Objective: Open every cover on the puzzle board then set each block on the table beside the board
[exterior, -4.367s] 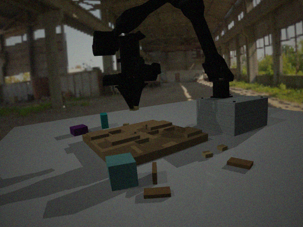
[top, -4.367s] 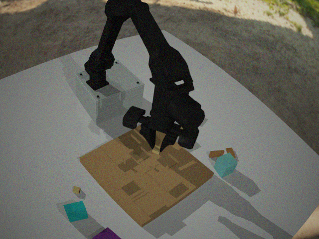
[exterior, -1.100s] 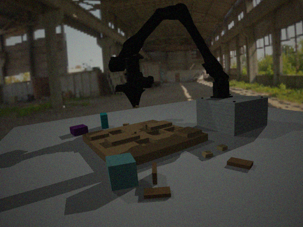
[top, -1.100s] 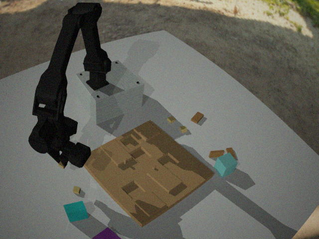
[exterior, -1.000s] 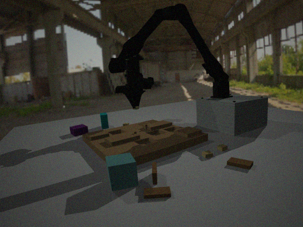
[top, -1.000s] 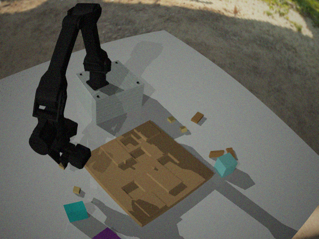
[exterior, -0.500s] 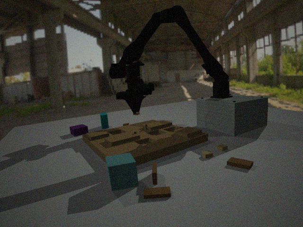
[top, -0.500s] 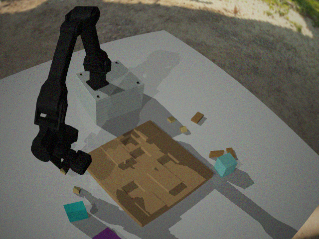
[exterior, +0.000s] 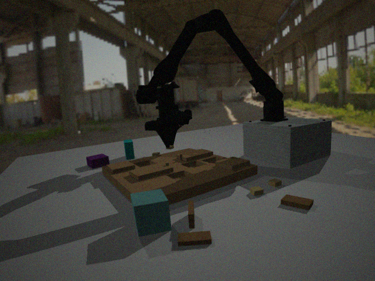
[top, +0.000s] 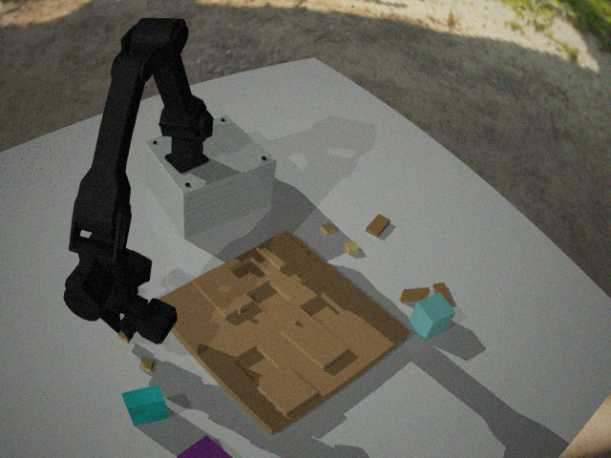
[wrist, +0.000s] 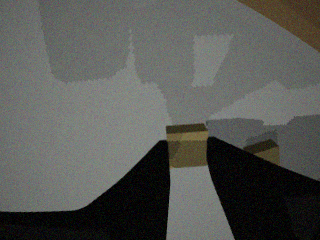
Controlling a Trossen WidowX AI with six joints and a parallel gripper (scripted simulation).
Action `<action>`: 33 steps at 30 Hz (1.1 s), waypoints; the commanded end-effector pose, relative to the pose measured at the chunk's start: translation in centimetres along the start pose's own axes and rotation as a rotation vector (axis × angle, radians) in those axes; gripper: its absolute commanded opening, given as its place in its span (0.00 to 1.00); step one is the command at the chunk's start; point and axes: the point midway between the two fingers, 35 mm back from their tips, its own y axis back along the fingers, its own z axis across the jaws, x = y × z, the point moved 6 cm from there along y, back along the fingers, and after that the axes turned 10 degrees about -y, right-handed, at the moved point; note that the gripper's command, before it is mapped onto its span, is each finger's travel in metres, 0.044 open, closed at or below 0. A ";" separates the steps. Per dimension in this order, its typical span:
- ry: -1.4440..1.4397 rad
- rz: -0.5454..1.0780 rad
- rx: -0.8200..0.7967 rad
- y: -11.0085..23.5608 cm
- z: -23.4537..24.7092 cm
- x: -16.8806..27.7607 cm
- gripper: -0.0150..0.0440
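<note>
- Puzzle board [top: 291,315]: matt, wood-like brown
- Small block [wrist: 186,144] between the fingers: matt tan wood look
- Arm [top: 111,162]: matt black
- Table [top: 444,197]: smooth, matt pale grey

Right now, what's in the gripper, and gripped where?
A small tan block, pinched on its two opposite side faces between the gripper fingertips, off the board.
</note>
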 end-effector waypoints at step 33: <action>0.001 -0.003 -0.002 1.5 0.0 -0.1 1.00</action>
